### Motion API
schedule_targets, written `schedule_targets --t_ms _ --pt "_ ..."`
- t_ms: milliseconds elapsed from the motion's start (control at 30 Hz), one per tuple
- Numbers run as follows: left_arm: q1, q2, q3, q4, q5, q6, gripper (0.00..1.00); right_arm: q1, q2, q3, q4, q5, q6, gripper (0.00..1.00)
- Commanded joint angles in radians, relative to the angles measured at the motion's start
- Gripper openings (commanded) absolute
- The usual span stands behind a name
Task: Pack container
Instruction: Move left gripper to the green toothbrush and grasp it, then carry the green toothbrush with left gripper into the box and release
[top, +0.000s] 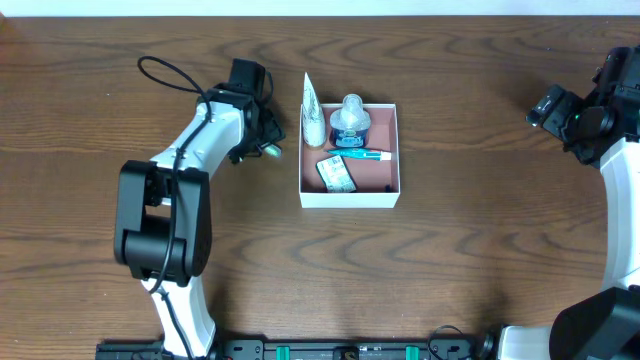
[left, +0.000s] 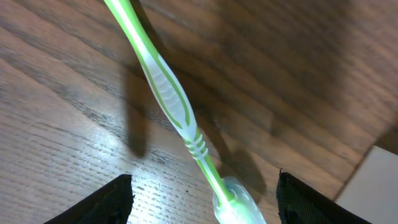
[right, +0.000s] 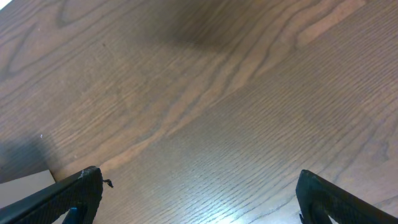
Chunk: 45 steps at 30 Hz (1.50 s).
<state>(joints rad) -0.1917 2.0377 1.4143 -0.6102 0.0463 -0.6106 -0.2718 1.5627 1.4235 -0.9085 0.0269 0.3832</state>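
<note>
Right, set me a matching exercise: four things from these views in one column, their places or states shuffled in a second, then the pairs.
Things:
1. toothbrush
2. green packet
3. white tube
4. right fingers

Places or states:
A. lying flat on the floor of the container
B. spread wide above bare wood of the table
C. on the table, between the open left fingers
D. poking out past the container's far wall

Pairs: 1-C, 2-A, 3-D, 4-B
</note>
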Motion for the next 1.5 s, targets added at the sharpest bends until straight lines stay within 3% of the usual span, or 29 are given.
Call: schedule_targets --t_ms 0,267,433,867,1233,1467 --pt "0.001 0.019 0.005 -0.003 -0.002 -0.016 0.72 -0.003 0.006 0.003 -0.001 0.010 0.005 0.99" --pt "0.001 0.050 0.005 -0.001 -0.002 -0.016 0.63 -0.003 0.006 0.003 -0.001 0.010 0.005 0.99" --pt "0.001 0.056 0.005 0.001 -0.002 -0.016 0.43 -0.003 0.006 0.003 -0.001 0.010 0.005 0.99" --pt "0.001 0.055 0.005 0.001 -0.002 -0.011 0.06 -0.003 0.006 0.003 -0.001 0.010 0.005 0.99" --pt "0.020 0.031 0.006 -0.011 -0.002 0.060 0.06 -0.003 0.006 0.003 -0.001 0.010 0.005 0.99" --pt "0.100 -0.192 0.008 -0.061 0.000 0.123 0.06 -0.003 0.006 0.003 -0.001 0.010 0.005 0.99"
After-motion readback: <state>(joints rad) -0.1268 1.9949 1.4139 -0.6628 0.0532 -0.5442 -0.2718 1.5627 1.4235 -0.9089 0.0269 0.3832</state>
